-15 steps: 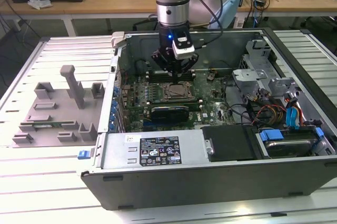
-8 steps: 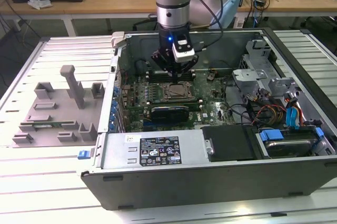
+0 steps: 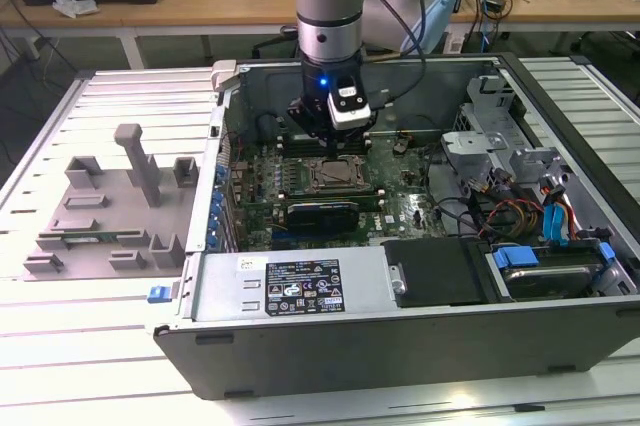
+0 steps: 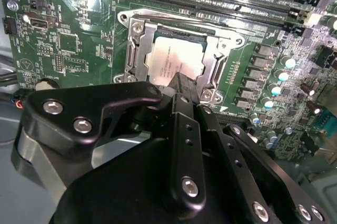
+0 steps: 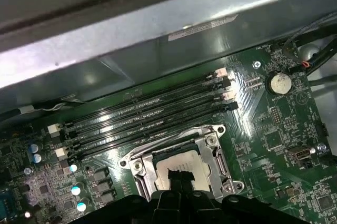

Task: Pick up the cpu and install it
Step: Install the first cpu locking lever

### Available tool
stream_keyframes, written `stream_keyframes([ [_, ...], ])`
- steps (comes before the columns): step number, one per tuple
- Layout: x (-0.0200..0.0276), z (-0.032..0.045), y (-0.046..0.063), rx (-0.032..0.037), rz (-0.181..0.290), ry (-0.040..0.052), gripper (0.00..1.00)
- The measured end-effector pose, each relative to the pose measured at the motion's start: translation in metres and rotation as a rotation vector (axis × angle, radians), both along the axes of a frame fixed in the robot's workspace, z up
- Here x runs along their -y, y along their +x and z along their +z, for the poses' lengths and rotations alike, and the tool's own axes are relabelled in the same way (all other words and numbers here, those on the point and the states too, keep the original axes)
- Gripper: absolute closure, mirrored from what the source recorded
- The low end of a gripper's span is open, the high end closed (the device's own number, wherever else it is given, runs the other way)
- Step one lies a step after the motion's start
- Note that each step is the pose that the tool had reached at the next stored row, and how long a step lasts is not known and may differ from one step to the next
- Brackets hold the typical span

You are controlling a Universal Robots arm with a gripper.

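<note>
Hovering low inside the open grey metal computer case (image 3: 400,291), the black gripper (image 3: 331,143) hangs directly above the square metal-framed socket (image 3: 338,175) on the green motherboard (image 3: 400,196), as the exterior view shows. In the second wrist view the small flat square cpu with its silvery top plate (image 4: 171,58) lies within the socket frame (image 4: 138,42), just beyond the gripper's tip (image 4: 181,84); the fingers are closed, with nothing between them. The first wrist view adds the long black memory slots (image 5: 152,111) beyond the socket.
</note>
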State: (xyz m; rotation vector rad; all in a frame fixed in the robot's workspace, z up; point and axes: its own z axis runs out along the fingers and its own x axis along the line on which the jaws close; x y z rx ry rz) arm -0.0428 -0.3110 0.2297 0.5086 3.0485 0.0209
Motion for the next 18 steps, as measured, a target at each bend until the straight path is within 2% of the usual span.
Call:
stream_keyframes([
  [2, 0.0001, -0.0001, 0.0009, -0.0001, 0.007, -0.0001, 0.89],
  [5, 0.0001, -0.0012, 0.0032, 0.0000, 0.079, -0.0003, 0.89],
  [7, 0.0000, -0.0014, 0.0033, -0.0003, 0.109, -0.0054, 0.89],
  [9, 0.0002, -0.0014, 0.0033, -0.0009, 0.134, -0.0164, 0.89],
  [13, 0.0015, -0.0013, 0.0032, -0.0019, 0.156, -0.0299, 0.89],
  [18, 0.0023, -0.0014, 0.0038, -0.0013, 0.200, -0.0329, 0.89],
])
